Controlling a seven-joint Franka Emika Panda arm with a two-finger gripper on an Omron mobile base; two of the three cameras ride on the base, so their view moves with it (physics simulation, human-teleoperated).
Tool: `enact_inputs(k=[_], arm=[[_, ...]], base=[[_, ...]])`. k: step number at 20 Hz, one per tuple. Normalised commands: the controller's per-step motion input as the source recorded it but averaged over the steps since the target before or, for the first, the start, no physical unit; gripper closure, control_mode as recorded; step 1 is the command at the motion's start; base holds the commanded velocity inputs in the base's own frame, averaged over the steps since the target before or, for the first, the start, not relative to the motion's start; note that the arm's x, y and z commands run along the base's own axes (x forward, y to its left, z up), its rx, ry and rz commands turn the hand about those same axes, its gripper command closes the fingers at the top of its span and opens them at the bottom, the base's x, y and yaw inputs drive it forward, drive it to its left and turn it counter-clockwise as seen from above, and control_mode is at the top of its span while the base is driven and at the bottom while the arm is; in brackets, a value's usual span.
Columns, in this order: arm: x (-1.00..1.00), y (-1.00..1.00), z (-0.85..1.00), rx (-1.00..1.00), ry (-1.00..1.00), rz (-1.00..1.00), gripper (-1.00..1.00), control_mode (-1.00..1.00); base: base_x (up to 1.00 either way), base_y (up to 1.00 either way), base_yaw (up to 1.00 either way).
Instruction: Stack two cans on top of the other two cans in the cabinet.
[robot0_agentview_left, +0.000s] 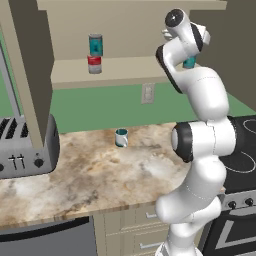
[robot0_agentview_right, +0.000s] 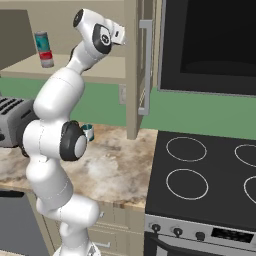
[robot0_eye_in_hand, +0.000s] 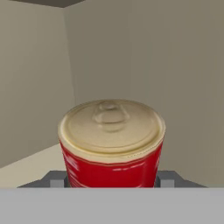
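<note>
- Beige cabinet over your marbled counter: on its shelf, at the left, a teal can stands stacked on a red-and-white can.
- Your gripper is raised inside the cabinet, closed around a second red-and-white can, upright between the fingers.
- Just beneath the hand you see another teal can.
- A mug sits on the counter, a toaster farther left.
</note>
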Motion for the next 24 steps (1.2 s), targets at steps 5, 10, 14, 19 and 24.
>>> enact_inputs(k=[5,10,14,19,24], arm=[[-0.01,-0.11,0.00,-0.01,0.00,0.00,1.00,-1.00],[-0.11,-0.05,-0.02,0.00,0.00,0.00,1.00,-1.00],[-0.04,0.00,-0.06,0.00,0.01,0.00,1.00,-1.00],[0.00,0.00,-0.06,0.00,0.01,0.00,1.00,-1.00],[0.00,0.00,-0.02,0.00,0.00,0.00,1.00,-1.00]], base=[[0.00,0.00,0.00],[0.00,0.00,0.00],[0.00,0.00,0.00],[0.00,0.00,0.00],[0.00,0.00,0.00]])
